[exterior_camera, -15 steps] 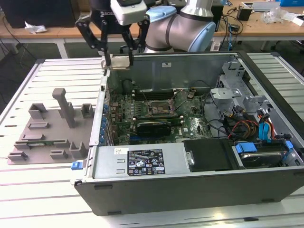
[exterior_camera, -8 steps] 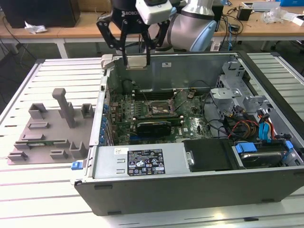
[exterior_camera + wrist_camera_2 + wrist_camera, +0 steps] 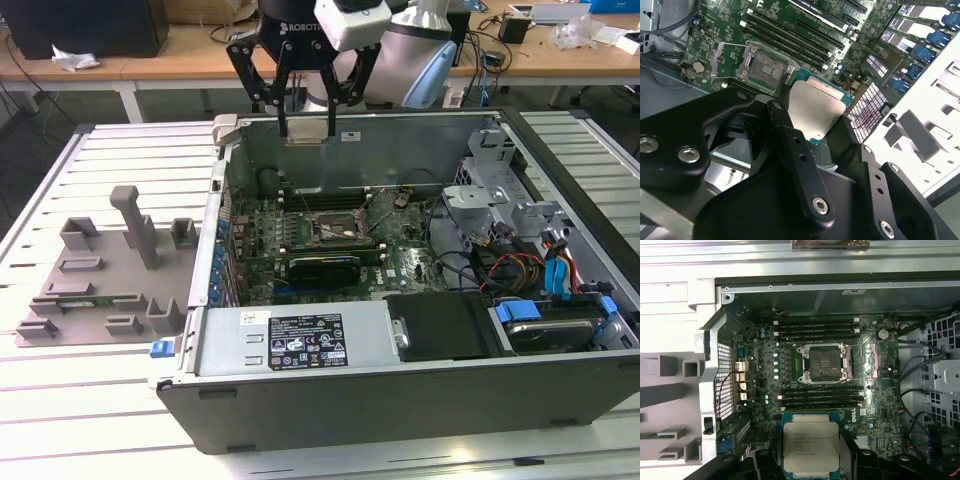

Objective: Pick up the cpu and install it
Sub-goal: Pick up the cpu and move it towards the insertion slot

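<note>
Above the open computer case [image 3: 400, 400], jaws clench the cpu [image 3: 810, 445] by its edges; inside, the motherboard socket [image 3: 824, 362] stands open (one cpu edge is cut off from sight).

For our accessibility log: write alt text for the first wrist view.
The cpu, silvery top showing, is gripped in black jaws above an open computer case. Beyond it on the green motherboard, the empty CPU socket sits between rows of memory slots.

Silvery-grey cpu [image 3: 810, 445], green motherboard [image 3: 885, 407]
</note>
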Robot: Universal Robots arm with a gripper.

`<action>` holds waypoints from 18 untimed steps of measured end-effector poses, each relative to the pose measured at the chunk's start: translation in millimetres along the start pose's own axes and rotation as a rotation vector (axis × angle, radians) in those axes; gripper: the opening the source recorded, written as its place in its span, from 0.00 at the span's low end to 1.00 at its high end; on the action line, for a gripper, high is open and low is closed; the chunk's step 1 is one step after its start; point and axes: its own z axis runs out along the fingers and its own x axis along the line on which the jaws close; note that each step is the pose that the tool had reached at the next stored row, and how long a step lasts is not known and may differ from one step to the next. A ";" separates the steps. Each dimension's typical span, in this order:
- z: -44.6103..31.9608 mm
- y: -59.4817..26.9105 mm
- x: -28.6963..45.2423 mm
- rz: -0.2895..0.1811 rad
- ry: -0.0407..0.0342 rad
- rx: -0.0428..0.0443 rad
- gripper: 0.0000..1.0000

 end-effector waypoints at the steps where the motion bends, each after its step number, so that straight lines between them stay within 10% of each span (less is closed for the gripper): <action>1: 0.6 0.0 -0.3 0.000 -0.0001 -0.0002 0.54; 18: 39.3 -0.5 -16.0 0.000 0.0014 0.0003 0.54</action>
